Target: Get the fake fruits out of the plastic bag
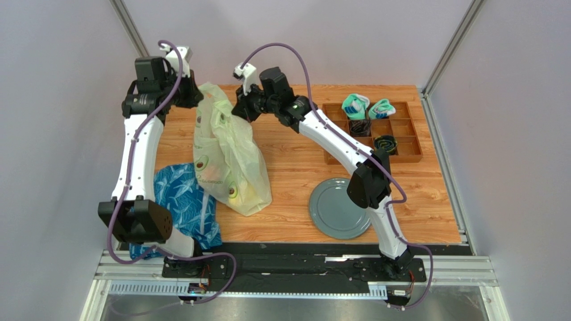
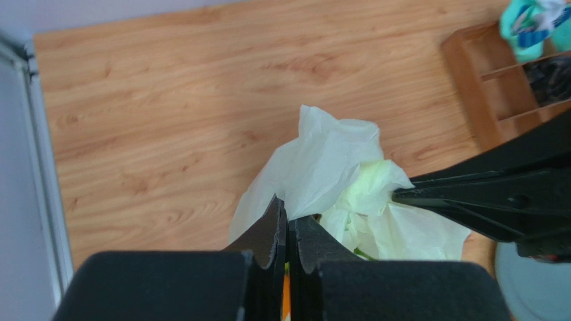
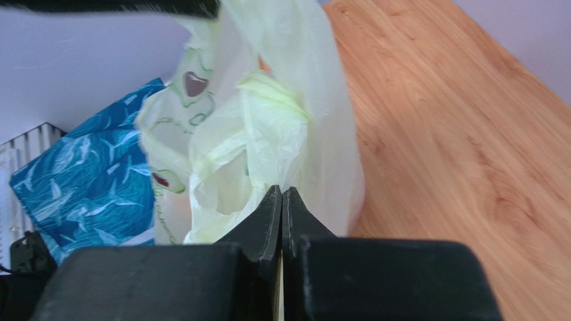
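Observation:
The pale yellow-green plastic bag (image 1: pixel 226 150) with avocado prints hangs stretched from its top, its bottom resting on the wooden table. My left gripper (image 1: pixel 195 94) is shut on the bag's upper left edge. My right gripper (image 1: pixel 239 108) is shut on its upper right edge. In the left wrist view the left gripper (image 2: pixel 288 217) pinches the bag (image 2: pixel 335 167), with the right gripper (image 2: pixel 402 195) close by. In the right wrist view the right gripper (image 3: pixel 281 194) pinches the bag (image 3: pixel 268 127). The fake fruits (image 1: pixel 242 194) show only as dim yellow-green and orange shapes through the bag's bottom.
A blue leaf-patterned bag (image 1: pixel 185 200) lies at the front left, against the plastic bag. A grey plate (image 1: pixel 335 212) lies at the front right. A wooden divided tray (image 1: pixel 404 137) at the back right holds rolled teal-and-white socks (image 1: pixel 355 105).

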